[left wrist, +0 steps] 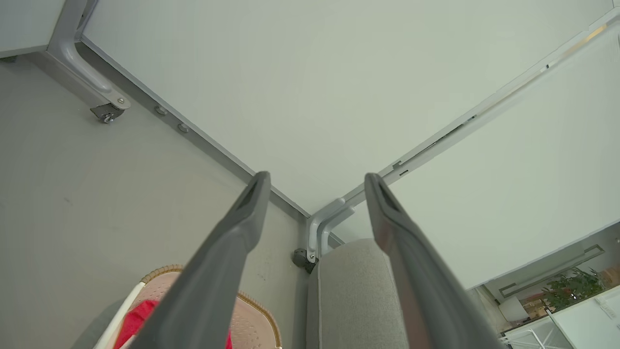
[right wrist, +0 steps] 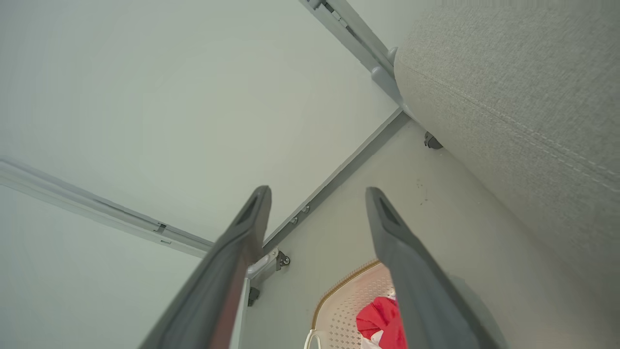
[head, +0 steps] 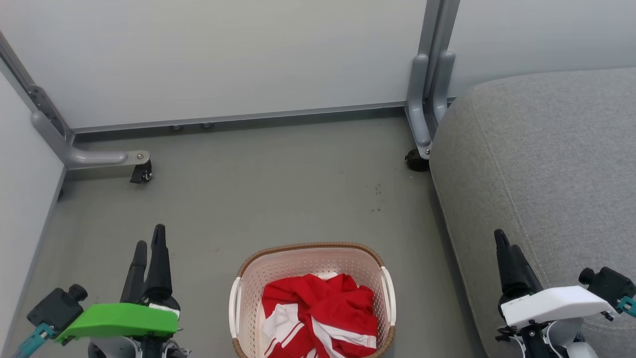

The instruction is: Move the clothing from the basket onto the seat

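Pointing forward, the left gripper [head: 150, 237] hovers left of the cream perforated plastic basket with a brown woven rim [head: 310, 246], fingers parted, empty; the right gripper [head: 502, 243], likewise spread and empty, hangs by the grey woven-fabric seat cushion [head: 546, 149]. Crumpled red-and-white striped clothing [head: 318, 313] lies inside the basket.

1. A smooth grey-green floor [head: 278, 189] runs from the near edge to the far pale partition walls.
2. A cream-white perforated plastic basket [head: 309, 246] with a brown woven-look rim stands on it, near and central.
3. A large grey woven-fabric seat [head: 546, 164] meets it on the right.
4. Grey metal partition feet on black casters rest far left [head: 99, 158] and far right [head: 420, 134].
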